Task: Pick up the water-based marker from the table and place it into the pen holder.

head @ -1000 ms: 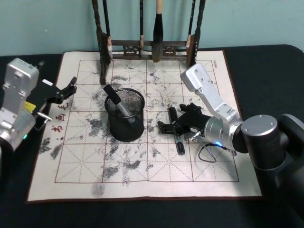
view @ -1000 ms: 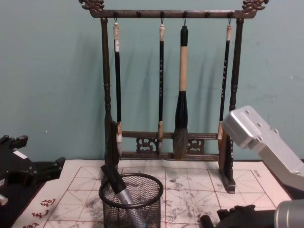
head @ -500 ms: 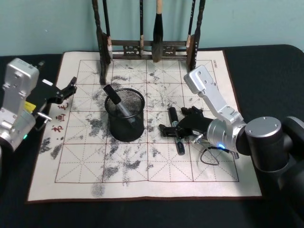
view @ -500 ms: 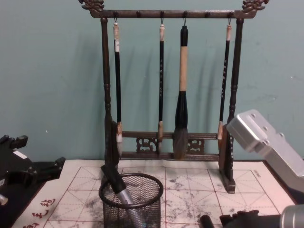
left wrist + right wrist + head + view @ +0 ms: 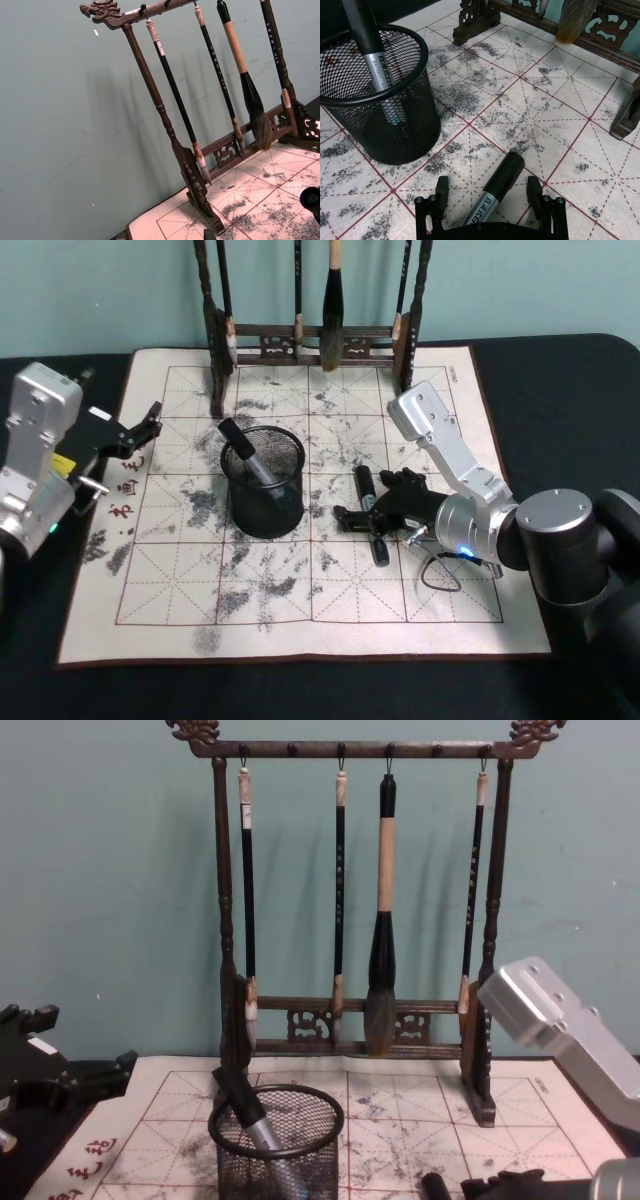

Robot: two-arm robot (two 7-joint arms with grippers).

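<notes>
A black-and-silver water-based marker (image 5: 371,512) lies on the ink-stained calligraphy mat, right of the pen holder (image 5: 264,502). My right gripper (image 5: 372,501) is low over it and open. In the right wrist view the marker (image 5: 494,191) lies between the two fingers (image 5: 441,192), with gaps on both sides. The round black mesh pen holder (image 5: 395,135) stands upright with another marker (image 5: 372,46) leaning inside it. From the chest view I see the holder (image 5: 276,1163) and that marker (image 5: 245,1114) side-on. My left gripper (image 5: 136,430) is parked open at the mat's left edge.
A tall dark wooden brush rack (image 5: 345,910) with several hanging brushes stands at the mat's far edge, behind the holder. The mat (image 5: 300,610) lies on a black table with bare grid squares toward the front. The right arm's silver link (image 5: 440,445) slants over the mat's right side.
My right arm has sunk a little and drawn slightly toward me, with the open gripper still around the marker. The marker, the holder and the left arm have not moved.
</notes>
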